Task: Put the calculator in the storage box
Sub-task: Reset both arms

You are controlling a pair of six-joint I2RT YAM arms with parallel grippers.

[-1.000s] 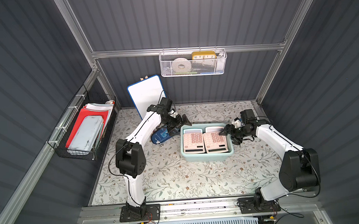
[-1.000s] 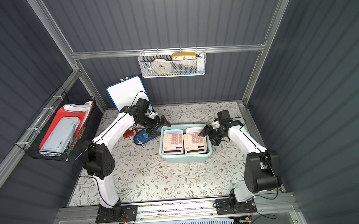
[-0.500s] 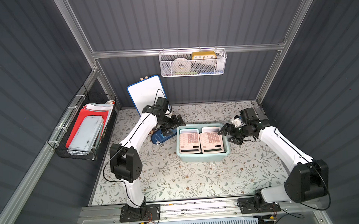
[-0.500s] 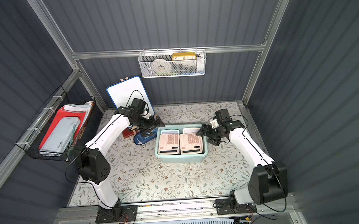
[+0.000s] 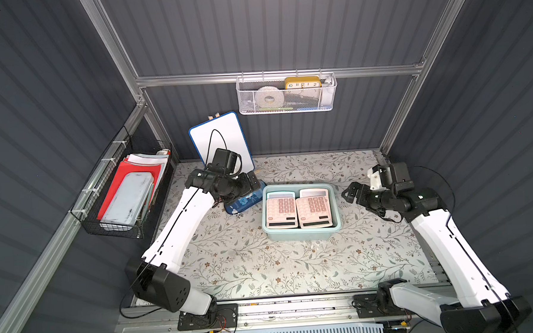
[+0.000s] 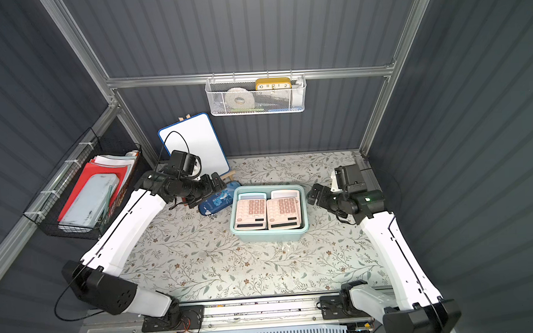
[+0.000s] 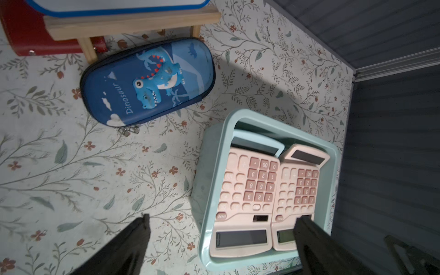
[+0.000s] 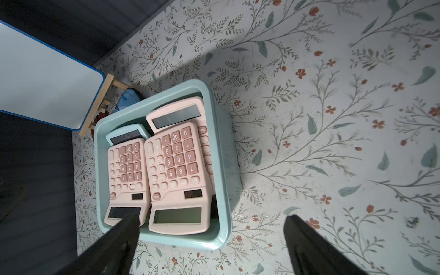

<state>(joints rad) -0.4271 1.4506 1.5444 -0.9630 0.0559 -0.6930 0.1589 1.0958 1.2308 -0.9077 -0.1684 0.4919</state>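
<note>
Two calculators (image 5: pixel 281 208) side by side in storage box (image 5: pixel 302 233). Left hand (image 7: pixel 222 217), right hand (image 8: pixel 211 217): both spread apart, empty.

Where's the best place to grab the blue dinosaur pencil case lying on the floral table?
Likely across its short width at mid-length, from straight above: the blue oval dinosaur pencil case lies flat, both long sides clear there, one end close to the wooden easel leg.

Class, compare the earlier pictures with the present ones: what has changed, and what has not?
Both hands drew back from the storage box, the left hand and right hand each toward its own side, both open and empty. The box slid slightly toward the left hand. The two pink calculators stayed side by side inside it.
</note>
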